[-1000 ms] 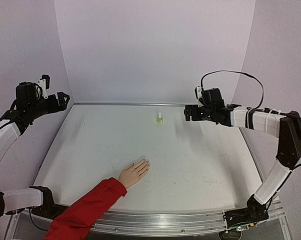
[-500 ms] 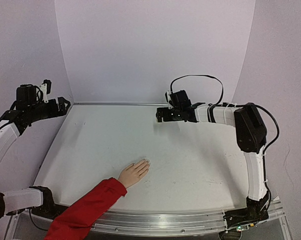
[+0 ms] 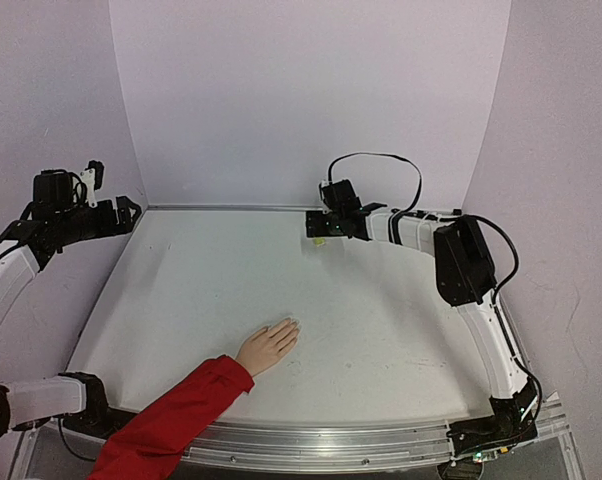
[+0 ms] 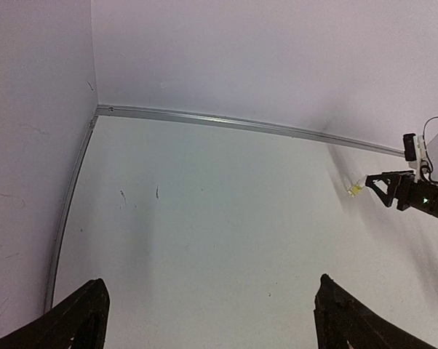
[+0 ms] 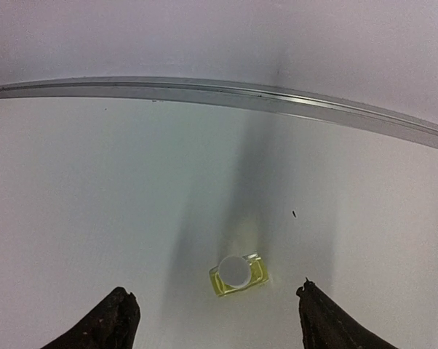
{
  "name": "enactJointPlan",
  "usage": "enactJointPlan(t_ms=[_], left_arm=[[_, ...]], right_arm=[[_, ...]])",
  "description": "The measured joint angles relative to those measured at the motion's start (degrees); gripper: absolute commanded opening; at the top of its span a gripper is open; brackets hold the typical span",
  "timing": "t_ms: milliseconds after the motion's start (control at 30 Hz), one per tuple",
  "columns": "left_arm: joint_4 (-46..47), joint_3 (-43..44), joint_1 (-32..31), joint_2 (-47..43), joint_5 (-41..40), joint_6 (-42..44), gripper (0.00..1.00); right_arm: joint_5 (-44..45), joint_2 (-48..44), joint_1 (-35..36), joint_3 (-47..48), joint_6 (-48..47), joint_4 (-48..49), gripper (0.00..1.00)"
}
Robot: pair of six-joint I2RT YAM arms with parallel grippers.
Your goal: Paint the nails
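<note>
A small peach hand (image 3: 269, 347) with a red sleeve (image 3: 176, 420) lies flat near the table's front left. Its nails (image 3: 292, 325) are too small to make out. A yellow-green bottle (image 5: 238, 273) with a white cap stands upright near the back wall, also seen as the bottle (image 3: 320, 241) and the bottle (image 4: 356, 190). My right gripper (image 5: 214, 291) hovers just over it, open, one finger on each side and neither touching it. The right gripper (image 3: 317, 230) partly hides the bottle from above. My left gripper (image 4: 212, 282) is open and holds nothing, raised at the far left as the left gripper (image 3: 129, 208).
A metal rail (image 5: 204, 91) runs along the table's back edge under the white back wall. Side walls close in left and right. The right arm (image 3: 461, 255) stretches across the back right with a looped black cable (image 3: 381, 160) above it.
My right arm has swung left along the back of the table and now sits over the bottle. The left arm and the hand have stayed put.
</note>
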Motion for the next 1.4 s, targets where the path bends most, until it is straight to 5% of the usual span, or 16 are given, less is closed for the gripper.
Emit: enactJointPlan(t_ms=[1400], left_arm=[[-0.04,0.0,0.15,1.11,4.7,0.24,0.99]], right_arm=[[-0.17,11.28,-1.2,15.02,-2.56,-3.08,0.05]])
